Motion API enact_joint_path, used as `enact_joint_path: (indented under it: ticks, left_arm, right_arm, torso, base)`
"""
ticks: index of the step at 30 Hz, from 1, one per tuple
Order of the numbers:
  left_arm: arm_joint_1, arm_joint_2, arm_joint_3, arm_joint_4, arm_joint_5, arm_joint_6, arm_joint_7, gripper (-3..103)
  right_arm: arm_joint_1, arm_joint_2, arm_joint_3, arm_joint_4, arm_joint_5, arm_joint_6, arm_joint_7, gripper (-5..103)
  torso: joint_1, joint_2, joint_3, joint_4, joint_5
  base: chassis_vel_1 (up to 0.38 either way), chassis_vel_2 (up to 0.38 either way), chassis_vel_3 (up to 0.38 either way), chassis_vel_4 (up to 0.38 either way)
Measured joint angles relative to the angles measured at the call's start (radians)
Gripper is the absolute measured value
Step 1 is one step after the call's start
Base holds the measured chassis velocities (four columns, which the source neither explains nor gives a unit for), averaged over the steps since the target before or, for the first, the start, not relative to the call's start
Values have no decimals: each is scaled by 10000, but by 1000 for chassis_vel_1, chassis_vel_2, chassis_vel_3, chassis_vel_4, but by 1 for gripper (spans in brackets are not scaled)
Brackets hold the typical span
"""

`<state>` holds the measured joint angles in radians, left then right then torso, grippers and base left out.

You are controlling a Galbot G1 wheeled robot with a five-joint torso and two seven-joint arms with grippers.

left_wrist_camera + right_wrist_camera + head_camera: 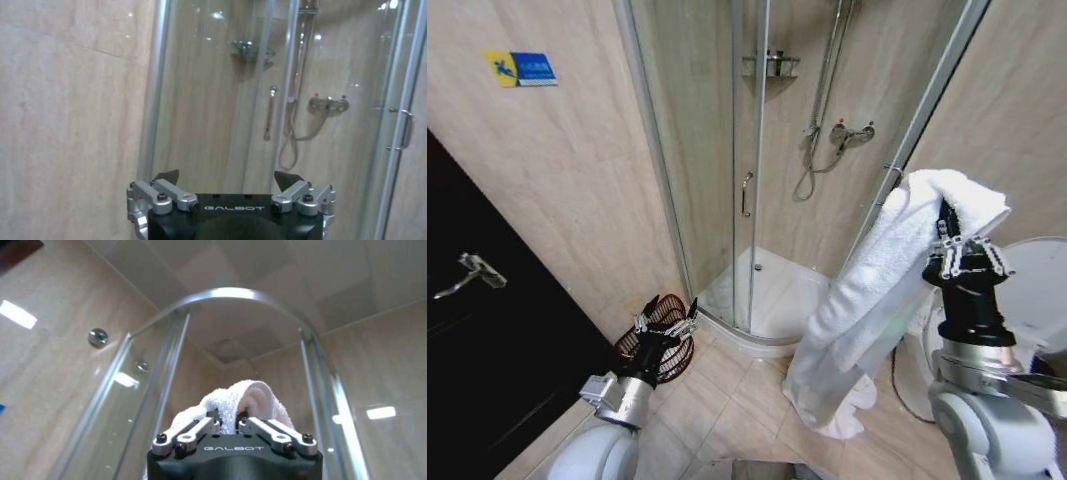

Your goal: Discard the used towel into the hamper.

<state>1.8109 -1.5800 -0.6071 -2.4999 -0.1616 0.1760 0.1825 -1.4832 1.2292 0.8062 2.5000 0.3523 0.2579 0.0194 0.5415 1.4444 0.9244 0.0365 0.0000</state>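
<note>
The right gripper (965, 252) is raised upright on the robot's right, clenched on a white towel (867, 300). The towel's top fold bunches over the fingers, and the rest hangs down in a long drape toward the tiled floor (727, 400); in the right wrist view the towel (247, 402) sticks up between the closed fingers. The left gripper (665, 322) is low on the robot's left, fingers spread and holding nothing, pointing toward the shower cabin (727, 180). Just behind it in the head view, the hamper (659, 345) stands on the floor near the wall, beside the shower tray (767, 300).
</note>
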Motion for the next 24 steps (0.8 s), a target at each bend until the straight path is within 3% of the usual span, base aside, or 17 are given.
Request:
enact_joint_path:
  ticks: [24]
  left_arm:
    - [-1,0,0,0,0,0,0,97]
  right_arm:
    - [274,-332,11,0,473,29,-255,9]
  torso:
    - [-1,-4,-2,1,-1]
  base:
    - [108,103,103,97]
